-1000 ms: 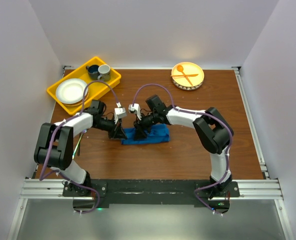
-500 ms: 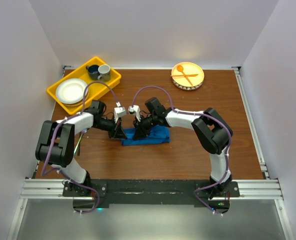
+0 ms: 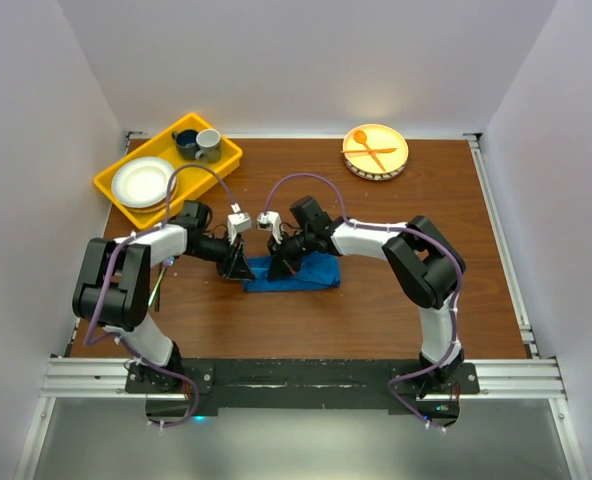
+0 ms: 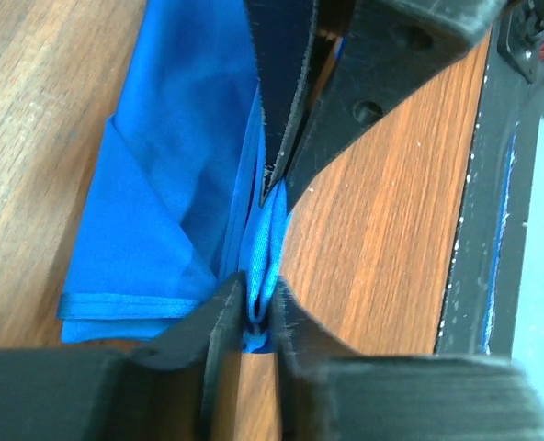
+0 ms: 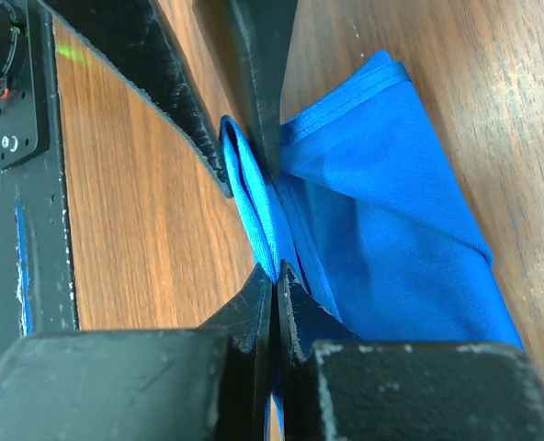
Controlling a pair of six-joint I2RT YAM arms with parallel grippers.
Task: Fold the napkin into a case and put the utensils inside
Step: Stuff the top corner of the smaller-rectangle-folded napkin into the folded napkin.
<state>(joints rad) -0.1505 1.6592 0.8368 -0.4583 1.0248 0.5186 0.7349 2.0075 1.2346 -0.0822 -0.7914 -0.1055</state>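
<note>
**A:** Where is your napkin (image 3: 296,272)?

**B:** Mid-tabletop (image 3: 366,315), folded into a narrow strip. At its 9 o'clock end, your right tool (image 5: 274,280) is clenched on a raised fold. That fold also sits between the fingers of your left tool (image 4: 254,308); clamped or slack, I cannot tell.

**A:** The risk?

**B:** The tools stand almost touching, so you may knock them together. It's thin, soft, hemmed weave on smooth wood grain; pull unevenly and the layers could slide open.

Yellow tray (image 3: 116,196), white plate (image 3: 142,181), mugs (image 3: 208,144), orange cutlery (image 3: 368,150)
</note>
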